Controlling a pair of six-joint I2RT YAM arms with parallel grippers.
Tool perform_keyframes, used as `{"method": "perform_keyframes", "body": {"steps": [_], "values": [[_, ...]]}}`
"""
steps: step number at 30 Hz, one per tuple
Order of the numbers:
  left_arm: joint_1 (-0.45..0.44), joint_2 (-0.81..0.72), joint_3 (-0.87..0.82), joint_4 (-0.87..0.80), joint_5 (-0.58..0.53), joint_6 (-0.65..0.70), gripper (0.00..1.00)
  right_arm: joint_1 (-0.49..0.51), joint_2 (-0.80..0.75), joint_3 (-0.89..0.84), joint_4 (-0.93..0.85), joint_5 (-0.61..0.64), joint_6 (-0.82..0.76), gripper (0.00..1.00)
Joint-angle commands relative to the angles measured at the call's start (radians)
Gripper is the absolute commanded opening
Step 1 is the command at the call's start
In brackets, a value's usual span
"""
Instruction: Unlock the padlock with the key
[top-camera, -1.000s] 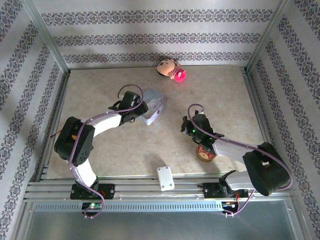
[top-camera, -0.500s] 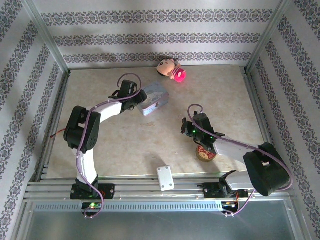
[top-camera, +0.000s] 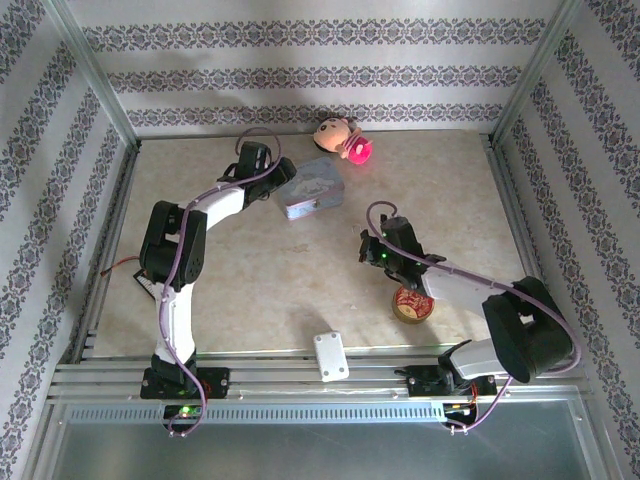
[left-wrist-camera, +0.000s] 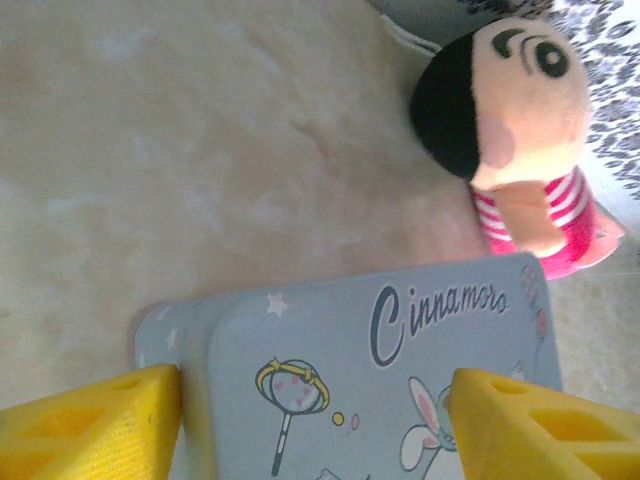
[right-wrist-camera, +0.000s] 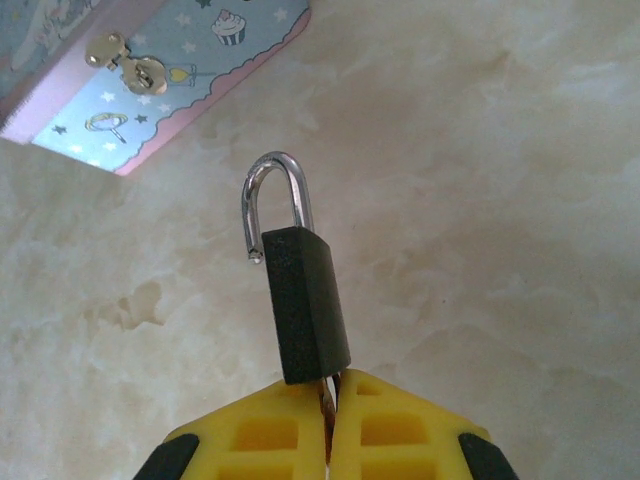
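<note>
Between the closed fingers of the right gripper (right-wrist-camera: 330, 385) the key is clamped, and on it stands the padlock (right-wrist-camera: 305, 300), its shackle open and pointing to 12 o'clock. The left gripper (left-wrist-camera: 312, 390), fingers apart, straddles the pale-blue tin (left-wrist-camera: 400, 350), which has now shifted toward 12 o'clock, nearer the plush doll (left-wrist-camera: 510, 110).

The top external camera looks down from high at the near edge over the whole table (top-camera: 250, 280). The left wrist camera hangs close above the pale-blue tin (left-wrist-camera: 400, 400). The right wrist camera, low, faces past the padlock (right-wrist-camera: 305, 305) toward that tin's clasp side.

The left gripper's (left-wrist-camera: 310, 405) yellow fingers (left-wrist-camera: 95, 425) flank a pale-blue "Cinnamoro"-lettered tin (left-wrist-camera: 350, 350), perhaps touching it, with a plush doll (left-wrist-camera: 515, 110) just beyond.
</note>
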Motion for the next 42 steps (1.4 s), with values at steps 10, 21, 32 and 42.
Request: {"method": "perform_keyframes", "body": {"steps": [10,21,32,42], "values": [[0.038,0.151,0.208,0.071,0.184,-0.058,0.72,-0.041,0.12,0.1,-0.069,0.053,-0.065,0.0],[0.047,0.133,0.237,0.019,0.189,-0.032,0.77,-0.046,0.144,0.095,-0.071,0.081,-0.013,0.0],[0.095,-0.11,-0.039,0.044,0.067,-0.007,0.87,-0.046,0.162,0.079,-0.046,0.078,0.025,0.0],[0.137,-0.359,-0.341,0.11,0.056,0.029,0.99,-0.046,0.199,0.097,-0.049,0.077,0.034,0.0]]}}
